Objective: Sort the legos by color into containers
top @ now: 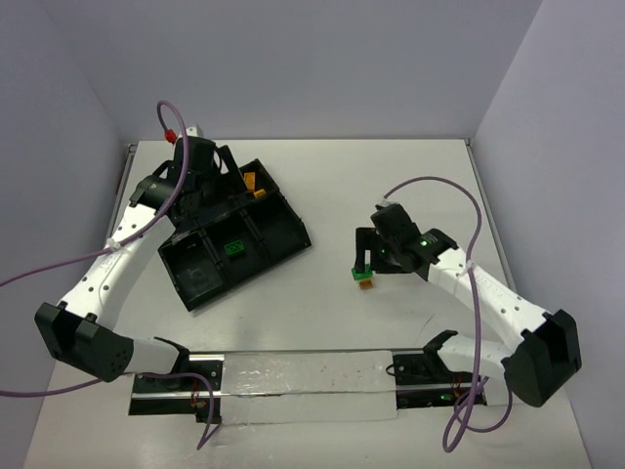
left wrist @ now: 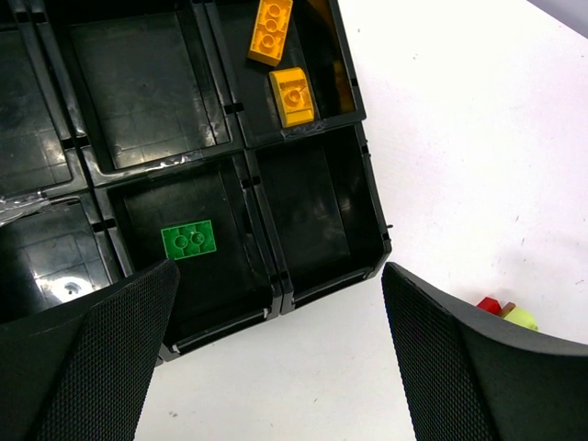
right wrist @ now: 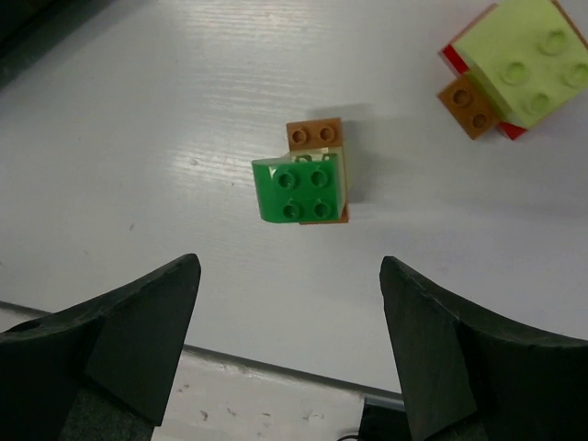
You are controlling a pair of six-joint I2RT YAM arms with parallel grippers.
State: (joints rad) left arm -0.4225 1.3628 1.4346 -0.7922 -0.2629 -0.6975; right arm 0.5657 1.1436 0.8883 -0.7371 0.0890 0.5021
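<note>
The black tray (top: 297, 234) lies at the left, turned at an angle, and its compartments are the containers. One green lego (top: 233, 248) (left wrist: 188, 241) lies in a middle compartment. Two orange legos (left wrist: 292, 96) (top: 254, 186) lie in a far compartment. My left gripper (top: 215, 181) (left wrist: 280, 269) hangs open over the tray with nothing between its fingers. My right gripper (top: 364, 256) (right wrist: 289, 265) stands open above a small cluster (right wrist: 303, 184) (top: 363, 277): green on yellow-green and orange. A second cluster (right wrist: 519, 64) (left wrist: 505, 314) of yellow-green, red and orange lies on the table beside it.
A metal rail with a clear sheet (top: 303, 386) runs along the near edge between the arm bases. Purple cables (top: 444, 186) loop above both arms. White walls close the table at the back and on both sides.
</note>
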